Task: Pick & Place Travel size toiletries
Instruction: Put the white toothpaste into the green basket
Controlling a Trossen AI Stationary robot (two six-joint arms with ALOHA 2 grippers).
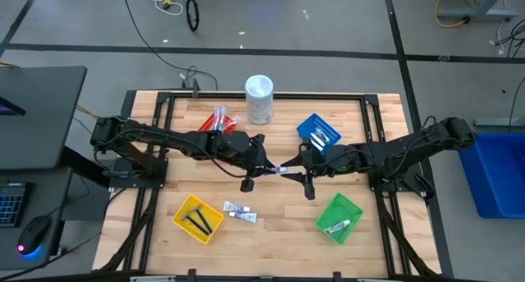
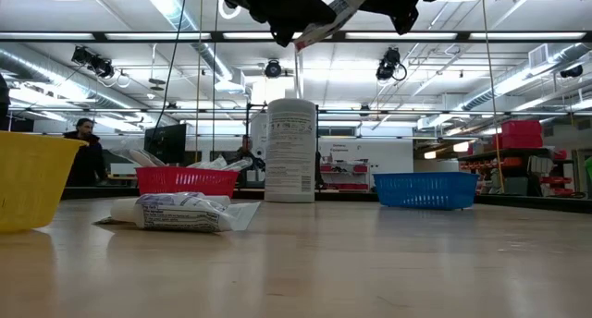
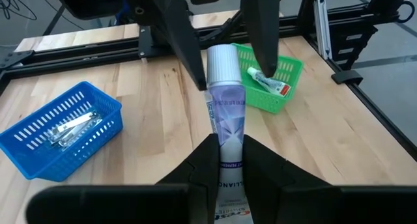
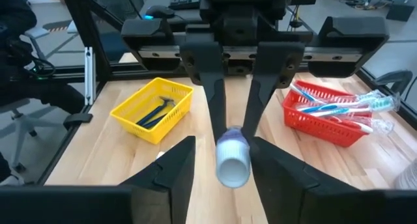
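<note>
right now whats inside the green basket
The green basket holds one small white tube with red and green print, lying on its floor. Nothing else shows; anything under the tube is covered.

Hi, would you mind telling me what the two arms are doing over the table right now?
Mid-table, the two arms meet over a small tube held in the air. The left claw grips its tail end, while the right claw sits around its capped end with fingers spread, not pinching it. Two more tubes lie on the wood between the yellow basket and green basket.
</note>
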